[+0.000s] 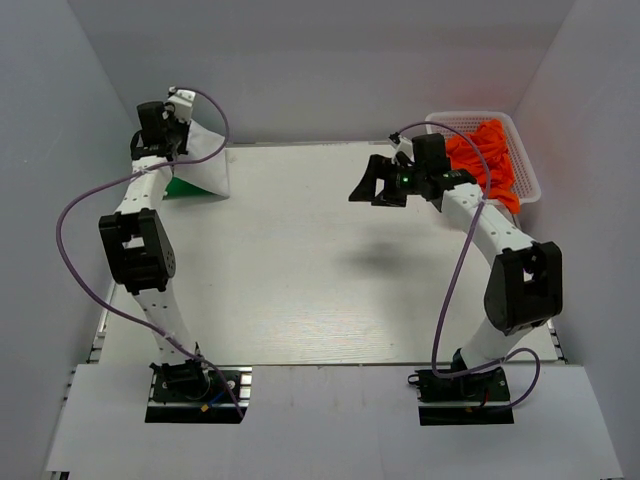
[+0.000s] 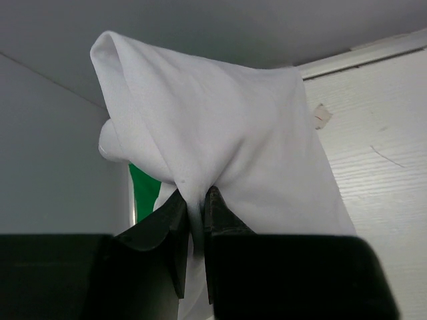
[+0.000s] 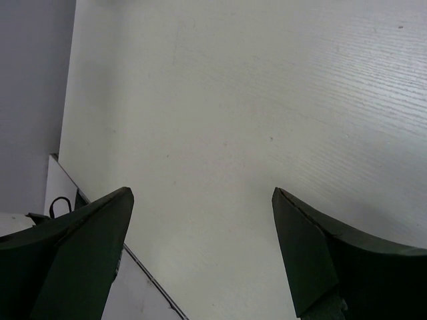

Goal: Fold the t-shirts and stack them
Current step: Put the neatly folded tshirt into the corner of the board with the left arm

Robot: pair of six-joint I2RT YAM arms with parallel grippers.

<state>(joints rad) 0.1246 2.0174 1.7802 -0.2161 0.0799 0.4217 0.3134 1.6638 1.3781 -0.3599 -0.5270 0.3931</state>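
I'm lifting the white t-shirt (image 2: 220, 120) at the far-left corner with the left gripper (image 2: 195, 203), which is clamped on a bunched fold of cloth.

From that pinch the shirt is draping down in a tent toward the table (image 1: 320, 250). The green t-shirt (image 2: 143, 187) is peeking out beneath it against the left wall, so the two are lying one over the other. The right gripper (image 3: 201, 197) is hovering over bare tabletop on the right, its fingers spread wide and holding nothing. To do this well, I'm judging that I should lay the white shirt down on the green one at the far left, stacking it there, and let go, without bringing the right gripper in.
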